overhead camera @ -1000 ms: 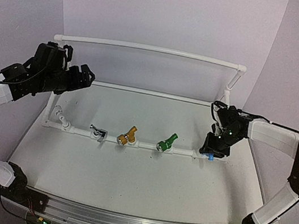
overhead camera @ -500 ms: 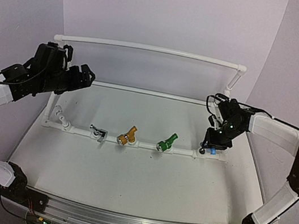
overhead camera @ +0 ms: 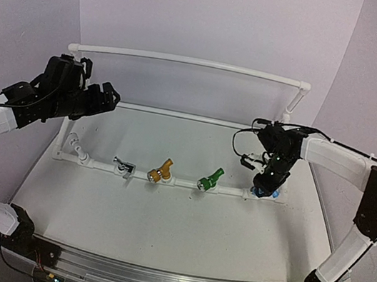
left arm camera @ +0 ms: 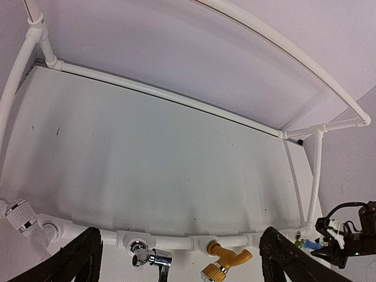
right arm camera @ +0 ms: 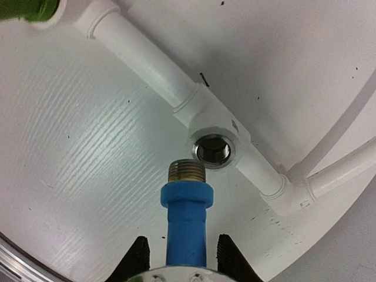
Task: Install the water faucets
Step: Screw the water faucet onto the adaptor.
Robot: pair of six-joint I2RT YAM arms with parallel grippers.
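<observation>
I work in a lab booth. Plain walls (overhead camera: 217, 15) enclose my white table (overhead camera: 174, 225), aluminium rail (overhead camera: 166, 276) at its near edge.

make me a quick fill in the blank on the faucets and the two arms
1. The right pincer is shut on the blue faucet, whose brass thread faces the one ____ socket on the front pipe.
2. Faucets already fitted on that pipe number ____.
3. Between the silver faucet and the green faucet sits the ____ one.
4. The left pincer holds nothing, its jaws ____.

Missing words: empty; three; yellow; open
</observation>
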